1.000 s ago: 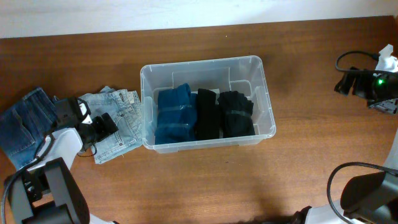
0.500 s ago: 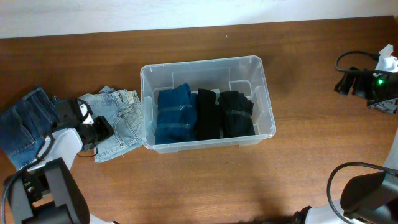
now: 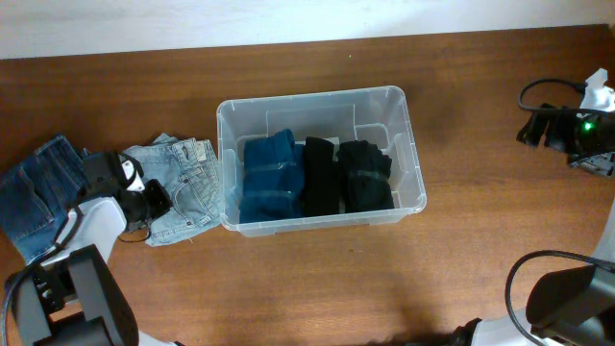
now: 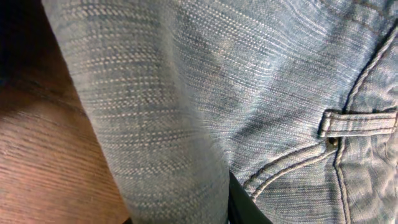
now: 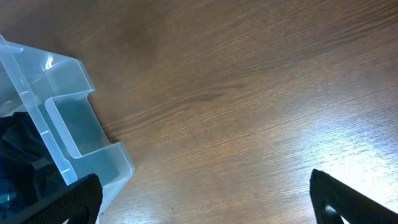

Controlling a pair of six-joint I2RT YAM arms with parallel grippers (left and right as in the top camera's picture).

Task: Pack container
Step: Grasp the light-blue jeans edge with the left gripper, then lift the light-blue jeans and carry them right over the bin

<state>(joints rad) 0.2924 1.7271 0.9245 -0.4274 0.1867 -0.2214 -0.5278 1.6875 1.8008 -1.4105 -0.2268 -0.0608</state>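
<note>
Nearby, the container [image 3: 317,96] sits right of the left hand [image 3: 157,202], which pinches a fold of pale jeans [image 3: 195,181].

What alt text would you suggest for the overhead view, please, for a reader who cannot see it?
A clear container on a wooden table holds a blue garment and two black garments, all folded. Left of it, the left fingers touch pale jeans, with dark jeans beyond.

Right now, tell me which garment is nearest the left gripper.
The light-wash jeans beside the container: the left gripper is right at them. The dark jeans lie farther left; the blue garment and black garments sit inside the container.
</note>
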